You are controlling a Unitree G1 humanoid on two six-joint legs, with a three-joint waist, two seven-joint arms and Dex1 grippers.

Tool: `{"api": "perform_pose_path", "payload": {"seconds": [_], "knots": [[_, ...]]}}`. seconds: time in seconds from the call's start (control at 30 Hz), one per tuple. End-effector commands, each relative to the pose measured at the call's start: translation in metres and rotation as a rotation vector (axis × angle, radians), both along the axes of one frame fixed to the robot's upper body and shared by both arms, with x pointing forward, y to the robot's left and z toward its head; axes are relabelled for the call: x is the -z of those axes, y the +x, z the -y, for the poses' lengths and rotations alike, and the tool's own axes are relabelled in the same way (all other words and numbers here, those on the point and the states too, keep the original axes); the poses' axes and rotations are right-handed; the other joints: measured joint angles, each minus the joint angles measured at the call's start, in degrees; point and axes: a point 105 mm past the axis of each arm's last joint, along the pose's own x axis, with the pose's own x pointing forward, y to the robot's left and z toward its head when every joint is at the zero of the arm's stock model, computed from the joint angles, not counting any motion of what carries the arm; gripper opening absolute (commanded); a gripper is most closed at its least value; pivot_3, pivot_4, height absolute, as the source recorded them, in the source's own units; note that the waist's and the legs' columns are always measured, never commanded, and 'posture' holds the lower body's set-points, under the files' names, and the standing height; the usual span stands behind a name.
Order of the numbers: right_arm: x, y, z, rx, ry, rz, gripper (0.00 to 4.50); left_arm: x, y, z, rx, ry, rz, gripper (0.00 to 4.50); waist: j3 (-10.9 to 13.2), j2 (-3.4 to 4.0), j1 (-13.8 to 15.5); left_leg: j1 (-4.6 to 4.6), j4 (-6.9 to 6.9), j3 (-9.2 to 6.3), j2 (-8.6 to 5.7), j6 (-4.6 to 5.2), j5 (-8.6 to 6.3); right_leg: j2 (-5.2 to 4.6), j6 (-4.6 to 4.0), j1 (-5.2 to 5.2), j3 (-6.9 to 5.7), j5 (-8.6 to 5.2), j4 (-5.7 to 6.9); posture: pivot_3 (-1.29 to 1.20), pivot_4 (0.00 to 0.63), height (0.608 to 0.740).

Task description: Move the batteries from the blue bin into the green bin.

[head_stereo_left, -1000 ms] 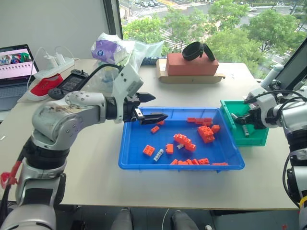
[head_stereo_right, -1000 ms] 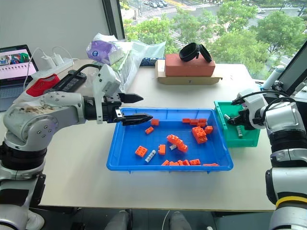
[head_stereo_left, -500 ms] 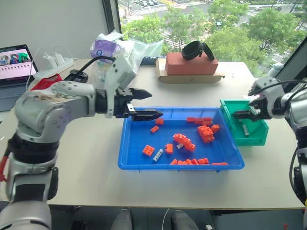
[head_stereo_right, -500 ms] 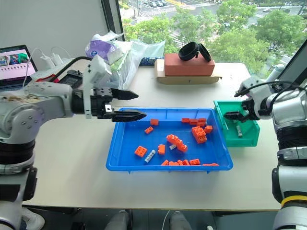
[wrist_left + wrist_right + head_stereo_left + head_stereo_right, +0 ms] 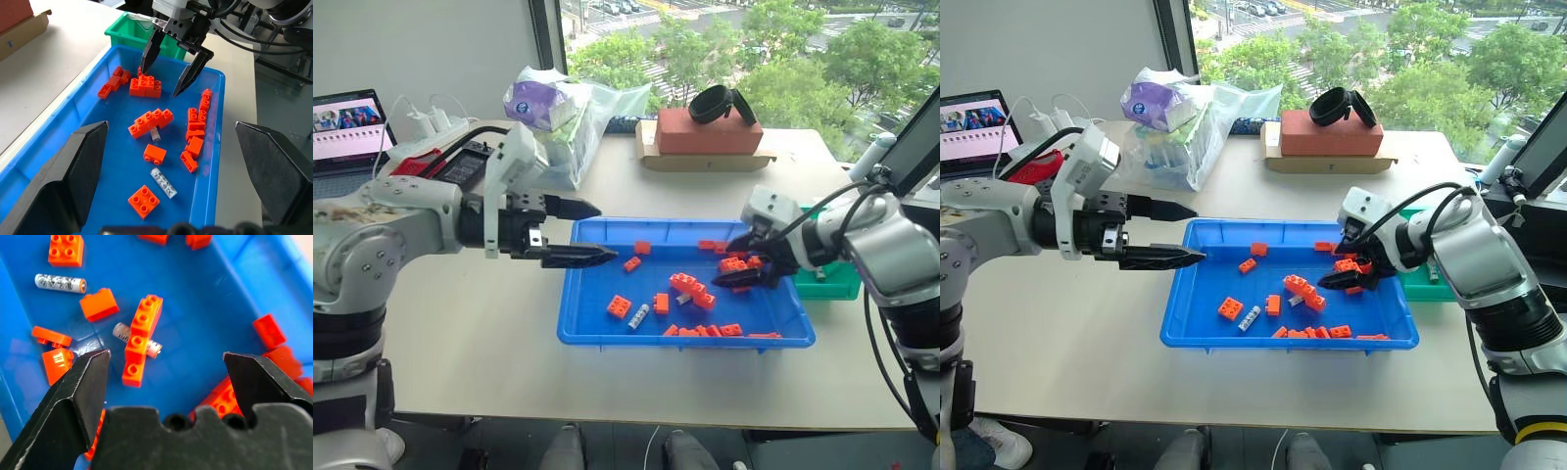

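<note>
The right gripper (image 5: 741,264) hangs over the right part of the blue bin (image 5: 597,333), fingers spread and empty, aimed down at the bricks (image 5: 689,287), apparently lining up a long brick that lies half over a battery. A second battery (image 5: 637,316) lies bare nearer the front, beside a square brick. The left gripper (image 5: 587,232) waits at the bin's left rim, fingers apart, holding nothing. The green bin (image 5: 832,284) sits just right of the blue one, mostly behind the right arm.
</note>
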Motion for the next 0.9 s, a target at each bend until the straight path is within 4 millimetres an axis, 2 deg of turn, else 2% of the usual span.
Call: {"api": "perform_pose_path", "payload": {"seconds": [0.03,0.23,0.37,0.47,0.67,0.7,0.73,0.8,0.9], "knots": [[-0.006,0.002,-0.007,0.025,0.028,0.018,4.33,-0.005,-0.007,-0.004,0.016,0.000,0.078,4.50,0.00,0.00,0.00,0.00,0.00,-0.01,0.00,0.00,0.00,0.00,0.00,-0.02,0.00,0.00,0.02,0.00,0.150,0.740],[0.006,0.000,-0.026,0.018,0.053,-0.016,4.33,0.011,-0.004,-0.010,-0.032,0.017,0.071,4.50,0.00,0.00,0.14,-0.02,0.01,-0.03,0.00,0.00,0.00,0.00,0.00,-0.01,-0.03,0.00,0.01,0.00,0.150,0.740],[0.019,0.008,-0.026,0.062,0.031,-0.014,4.33,0.021,-0.003,-0.010,-0.046,0.041,0.059,4.50,0.00,0.00,0.12,-0.03,0.01,-0.06,0.00,0.00,0.00,0.00,0.00,0.00,-0.07,0.00,-0.02,0.00,0.150,0.740],[0.022,0.007,-0.028,0.061,0.029,-0.021,3.67,0.025,-0.003,-0.010,-0.046,0.059,0.055,4.50,0.00,-0.01,0.22,-0.08,0.02,-0.09,0.00,0.00,0.00,0.00,0.00,-0.02,-0.11,0.00,-0.02,0.00,0.150,0.740],[0.027,0.006,-0.034,0.059,0.039,-0.030,1.62,0.023,-0.003,-0.007,-0.047,0.059,0.069,4.50,0.00,0.00,0.08,-0.08,0.02,-0.13,0.00,0.00,0.00,0.00,0.00,-0.01,-0.15,0.00,-0.03,0.00,0.150,0.740],[0.027,0.005,-0.035,0.054,0.043,-0.033,1.45,0.023,-0.004,-0.006,-0.046,0.059,0.072,4.50,0.00,0.00,0.07,-0.08,0.02,-0.13,0.00,0.00,0.00,0.00,0.00,-0.01,-0.16,0.00,-0.02,0.00,0.150,0.740],[0.027,0.004,-0.037,0.052,0.046,-0.035,0.96,0.023,-0.004,-0.005,-0.044,0.058,0.074,4.50,0.00,0.00,0.09,-0.08,0.02,-0.14,0.00,0.01,0.00,0.00,0.00,-0.01,-0.16,0.00,-0.02,0.00,0.150,0.740],[0.027,0.004,-0.038,0.050,0.052,-0.035,0.43,0.023,-0.003,-0.004,-0.042,0.056,0.078,4.50,0.00,0.00,0.15,-0.09,0.02,-0.15,0.00,0.00,0.00,0.00,0.00,0.00,-0.18,0.00,-0.02,0.00,0.150,0.740],[0.023,0.006,-0.036,0.057,0.053,-0.018,0.45,0.023,-0.003,-0.005,-0.041,0.053,0.079,4.50,0.00,0.00,0.15,-0.09,0.02,-0.17,0.00,0.00,0.00,0.00,0.00,0.01,-0.21,0.00,-0.03,0.00,0.150,0.740]]}}
